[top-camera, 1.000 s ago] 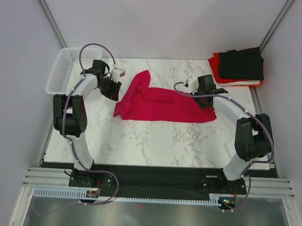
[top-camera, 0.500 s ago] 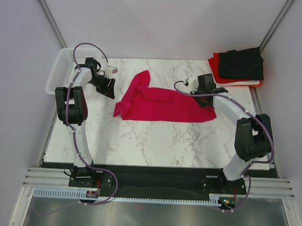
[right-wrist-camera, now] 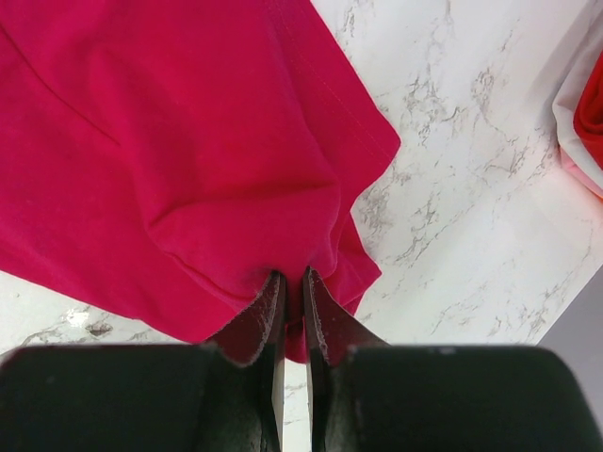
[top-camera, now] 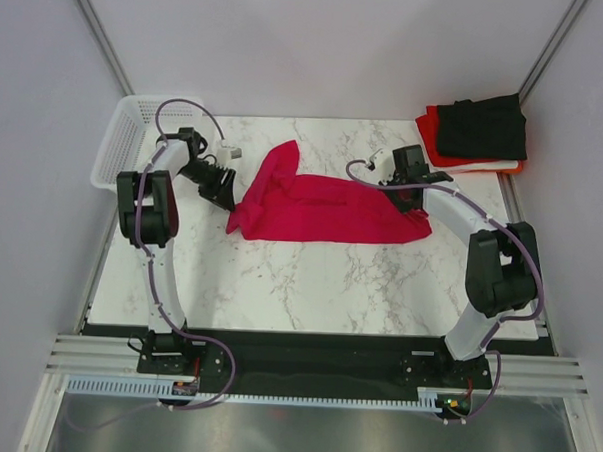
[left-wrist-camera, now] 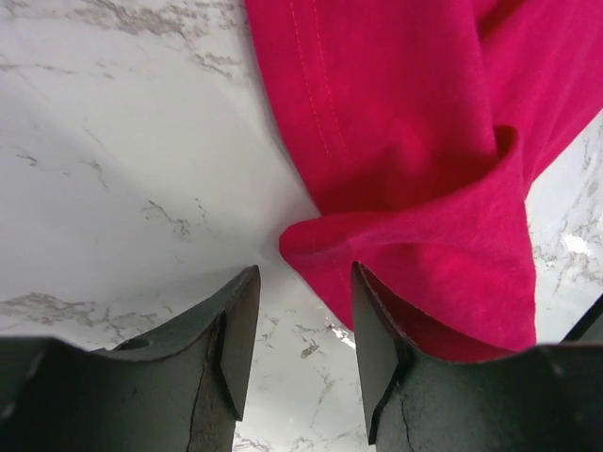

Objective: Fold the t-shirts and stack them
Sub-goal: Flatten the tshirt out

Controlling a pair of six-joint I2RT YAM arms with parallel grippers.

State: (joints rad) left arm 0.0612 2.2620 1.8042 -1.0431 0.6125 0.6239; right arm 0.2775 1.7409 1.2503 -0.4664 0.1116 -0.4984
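In the left wrist view, we see the crimson t-shirt (left-wrist-camera: 415, 141) cut off at the top and right edges. In the right wrist view, the top and left edges cut it, and the right gripper (right-wrist-camera: 292, 282) covers the pinched fold. The stack (right-wrist-camera: 594, 108) shows there only as a red and white sliver at the right edge. From above, the black t-shirt (top-camera: 481, 127) hides most of the white t-shirt (top-camera: 481, 166).

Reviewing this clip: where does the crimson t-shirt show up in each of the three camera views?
Top external: crimson t-shirt lies mid-table between the two arms, left end bunched.
Left wrist: crimson t-shirt fills the upper right; a folded corner sits just ahead of the open left gripper.
Right wrist: crimson t-shirt covers the upper left; the right gripper pinches its edge.
Shared landmark: the white marble table, grey-veined in all three.
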